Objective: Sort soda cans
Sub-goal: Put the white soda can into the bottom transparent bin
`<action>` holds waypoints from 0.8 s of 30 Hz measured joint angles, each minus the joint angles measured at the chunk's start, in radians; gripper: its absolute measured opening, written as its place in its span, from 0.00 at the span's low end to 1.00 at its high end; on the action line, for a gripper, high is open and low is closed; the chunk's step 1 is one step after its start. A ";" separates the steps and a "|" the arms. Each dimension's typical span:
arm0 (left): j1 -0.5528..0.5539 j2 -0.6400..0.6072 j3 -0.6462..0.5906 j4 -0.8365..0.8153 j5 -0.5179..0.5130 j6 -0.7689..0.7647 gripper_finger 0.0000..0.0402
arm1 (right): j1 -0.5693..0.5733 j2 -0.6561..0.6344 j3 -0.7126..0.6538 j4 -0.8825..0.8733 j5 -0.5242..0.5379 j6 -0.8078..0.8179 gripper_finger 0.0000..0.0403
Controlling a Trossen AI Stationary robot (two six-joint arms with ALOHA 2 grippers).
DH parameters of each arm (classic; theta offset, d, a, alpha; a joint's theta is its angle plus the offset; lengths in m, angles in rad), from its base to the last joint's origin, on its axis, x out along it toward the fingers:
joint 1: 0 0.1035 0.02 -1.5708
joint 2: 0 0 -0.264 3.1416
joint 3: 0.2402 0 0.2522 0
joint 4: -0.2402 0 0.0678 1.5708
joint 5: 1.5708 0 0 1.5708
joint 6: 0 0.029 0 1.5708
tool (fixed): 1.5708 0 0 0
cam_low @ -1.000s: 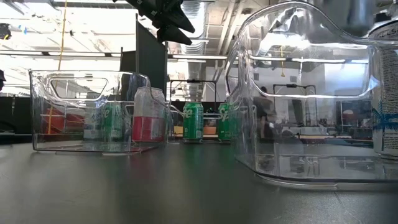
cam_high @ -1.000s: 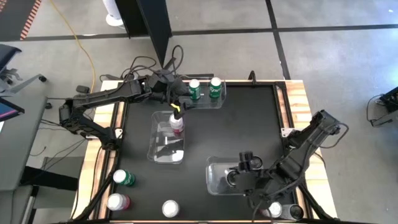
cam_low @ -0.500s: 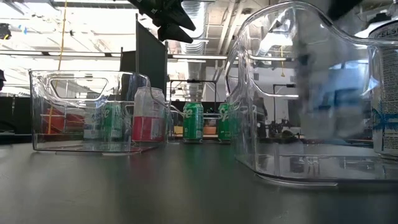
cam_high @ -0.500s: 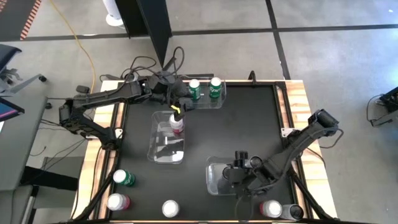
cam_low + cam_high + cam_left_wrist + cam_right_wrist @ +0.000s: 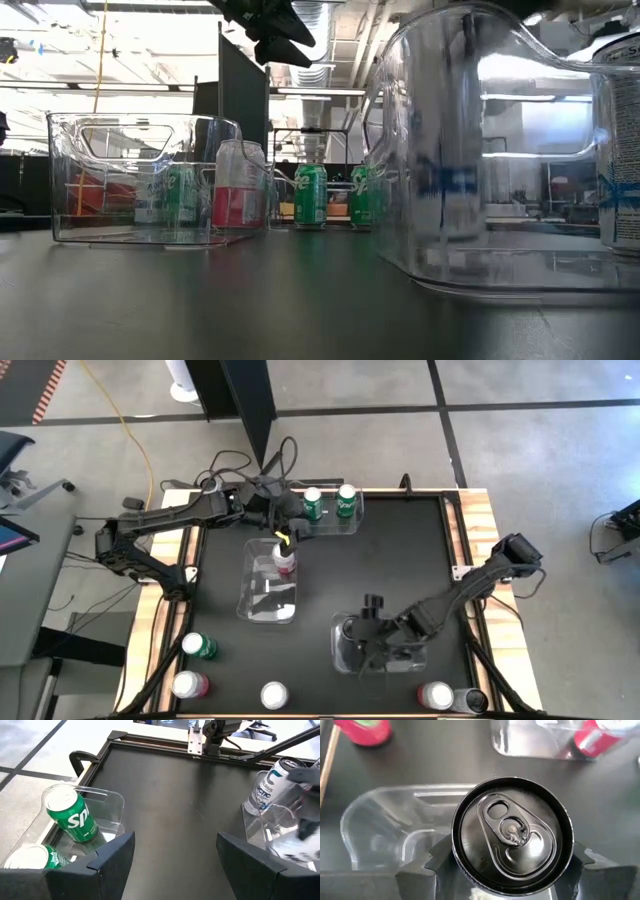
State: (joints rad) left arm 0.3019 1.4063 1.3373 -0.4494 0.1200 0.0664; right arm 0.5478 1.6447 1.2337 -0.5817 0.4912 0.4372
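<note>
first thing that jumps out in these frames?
The right gripper, its fingers shut on a whitish can over the clear bin at the table's near right. Next, two green cans in the far bin by the open left gripper, and a red-pink can in the middle bin.

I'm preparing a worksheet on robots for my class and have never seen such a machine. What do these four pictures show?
Two dark jointed robot arms work at a black table. One picture looks straight down, one looks level across the tabletop, and one comes from each wrist. The right end effector holds a whitish soda can with a black top above a clear rectangular plastic bin. The left end effector stands open beside another clear bin with two green soda cans. A third bin holds a red-pink can. More cans stand along the table's near edge.
</note>
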 joint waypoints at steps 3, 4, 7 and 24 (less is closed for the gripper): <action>0.000 0.000 0.000 0.000 0.000 0.000 0.69 | -0.029 0.000 -0.022 0.024 -0.030 0.002 0.59; 0.000 0.000 0.000 0.000 0.000 0.000 0.69 | -0.036 -0.001 -0.031 0.035 -0.037 0.002 0.59; 0.000 0.000 0.000 0.000 0.000 0.000 0.69 | -0.045 -0.001 -0.044 0.064 -0.045 0.006 0.59; -0.008 0.000 0.000 0.008 0.000 0.012 0.69 | 0.066 -0.064 -0.047 -0.110 0.013 0.246 0.59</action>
State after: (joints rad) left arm 0.2940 1.4063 1.3373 -0.4412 0.1200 0.0787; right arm 0.6141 1.5811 1.1870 -0.6914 0.5042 0.6836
